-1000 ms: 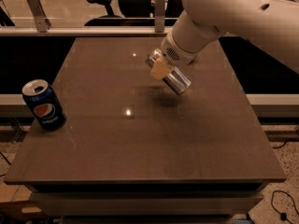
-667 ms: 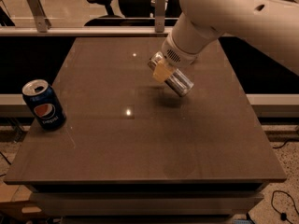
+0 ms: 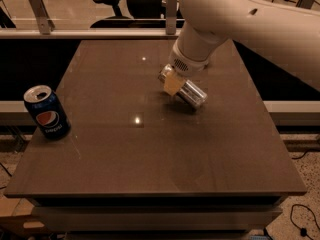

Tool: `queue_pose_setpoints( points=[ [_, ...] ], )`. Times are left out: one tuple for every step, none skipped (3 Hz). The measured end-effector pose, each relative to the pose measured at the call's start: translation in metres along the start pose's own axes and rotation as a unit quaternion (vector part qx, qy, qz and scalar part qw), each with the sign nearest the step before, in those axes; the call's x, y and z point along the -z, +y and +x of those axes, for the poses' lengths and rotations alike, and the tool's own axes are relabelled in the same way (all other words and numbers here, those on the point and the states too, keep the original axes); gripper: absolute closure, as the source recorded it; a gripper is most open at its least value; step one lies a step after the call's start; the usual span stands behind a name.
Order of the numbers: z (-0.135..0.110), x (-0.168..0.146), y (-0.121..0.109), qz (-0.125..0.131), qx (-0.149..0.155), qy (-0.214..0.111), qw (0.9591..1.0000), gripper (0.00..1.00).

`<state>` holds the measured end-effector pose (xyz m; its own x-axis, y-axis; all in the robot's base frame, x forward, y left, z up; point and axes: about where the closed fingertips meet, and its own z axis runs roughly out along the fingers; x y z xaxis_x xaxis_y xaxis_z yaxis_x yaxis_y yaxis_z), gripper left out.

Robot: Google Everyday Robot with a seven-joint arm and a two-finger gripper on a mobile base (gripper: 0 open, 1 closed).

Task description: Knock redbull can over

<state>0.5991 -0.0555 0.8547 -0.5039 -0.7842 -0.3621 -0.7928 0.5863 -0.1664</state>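
redbull can [image 3: 190,94] lies slanted right of the middle of the desk [image 3: 150,154], under the white arm [image 3: 240,19]. pepsi can [image 3: 46,112] stands upright near the left edge. gripper [image 3: 172,82] sits at the redbull can's upper end; whether it clamps it, cannot tell.

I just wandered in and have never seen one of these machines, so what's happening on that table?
A white one-armed robot is dealing with a slim silver redbull can near the middle of the brown table. Its gripper is down against the can's upper-left end. The can is tipped well over rather than upright, though it is hard to tell whether it lies flat on the tabletop. A blue Pepsi can stands upright at the table's left edge, well away from the arm.
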Motion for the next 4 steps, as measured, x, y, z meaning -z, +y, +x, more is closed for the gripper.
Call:
queue_pose_setpoints(
  points=[
    [0.0059,-0.009,0.0016,0.0,0.005,0.033,0.9994,1.0],
    [0.0123,-0.0162,0.0025,0.002,0.01,0.069,0.9975,1.0],
    [0.0134,-0.0162,0.0029,0.002,0.011,0.073,0.9973,1.0],
    [0.0135,-0.0162,0.0035,0.002,0.012,0.073,0.9973,0.83]
  ],
)
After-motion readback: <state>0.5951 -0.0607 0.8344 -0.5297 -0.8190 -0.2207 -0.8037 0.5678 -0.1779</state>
